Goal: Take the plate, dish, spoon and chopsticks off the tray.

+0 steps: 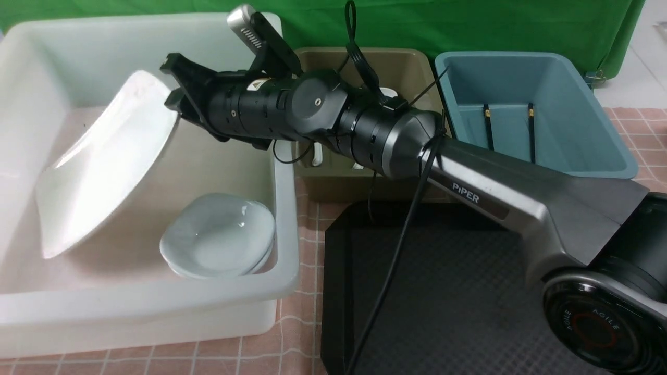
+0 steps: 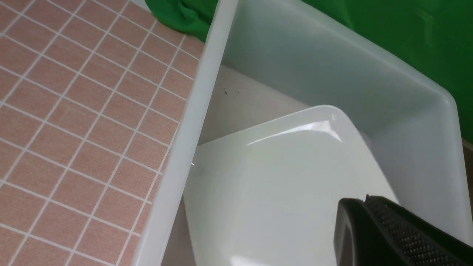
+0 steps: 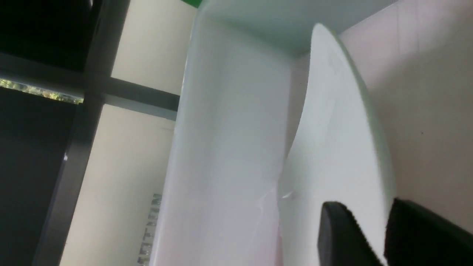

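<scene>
While the front view shows pink checked cloth [image 1: 305, 250], green backdrop [image 1: 469, 21] and "PIPER" on the arm, the plate [image 1: 104, 161] leans tilted in the white tub [image 1: 284, 219], right gripper [image 1: 174, 91] at its rim. Left wrist view: left gripper [image 2: 391, 236] closed, empty. Right wrist view: jaws straddle the rim; grip uncertain.

The right arm [image 1: 469, 177] reaches forward and across to the robot's left side. The right gripper [image 1: 174, 86] has its jaws a little apart. Of the left gripper, both black fingers are visible; it is closed.
</scene>
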{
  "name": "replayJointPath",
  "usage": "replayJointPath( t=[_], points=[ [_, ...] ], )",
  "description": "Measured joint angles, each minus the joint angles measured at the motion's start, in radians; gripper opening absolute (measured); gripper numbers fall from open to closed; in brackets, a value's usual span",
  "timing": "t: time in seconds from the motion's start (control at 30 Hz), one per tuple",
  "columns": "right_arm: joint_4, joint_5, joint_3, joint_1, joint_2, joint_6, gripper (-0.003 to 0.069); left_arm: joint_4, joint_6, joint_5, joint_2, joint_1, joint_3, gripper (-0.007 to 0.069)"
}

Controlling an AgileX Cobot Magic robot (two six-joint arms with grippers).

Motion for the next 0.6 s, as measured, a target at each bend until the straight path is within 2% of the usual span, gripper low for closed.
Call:
replayJointPath(
  t=[0.13, 0.3, 0.4, 0.5, 0.6],
  points=[
    [-0.027, 0.027, -0.002, 0.000, -0.001, 0.000, 0.0273, 0.000, 0.000, 0.000, 0.000, 0.000, 0.000, 0.0005],
    [-0.045, 0.061, -0.002, -0.001, -0.011, -0.006, 0.0378, 0.000, 0.000, 0.000, 0.000, 0.000, 0.000, 0.0005],
    [-0.059, 0.132, -0.002, -0.015, -0.044, -0.078, 0.0415, 0.000, 0.000, 0.000, 0.000, 0.000, 0.000, 0.0005],
    [-0.062, 0.196, -0.002, -0.035, -0.078, -0.132, 0.0419, 0.000, 0.000, 0.003, 0.000, 0.000, 0.000, 0.0005],
    [-0.066, 0.335, -0.002, -0.084, -0.154, -0.227, 0.0380, -0.016, 0.000, 0.021, 0.000, -0.001, 0.000, 0.0005]
  ],
)
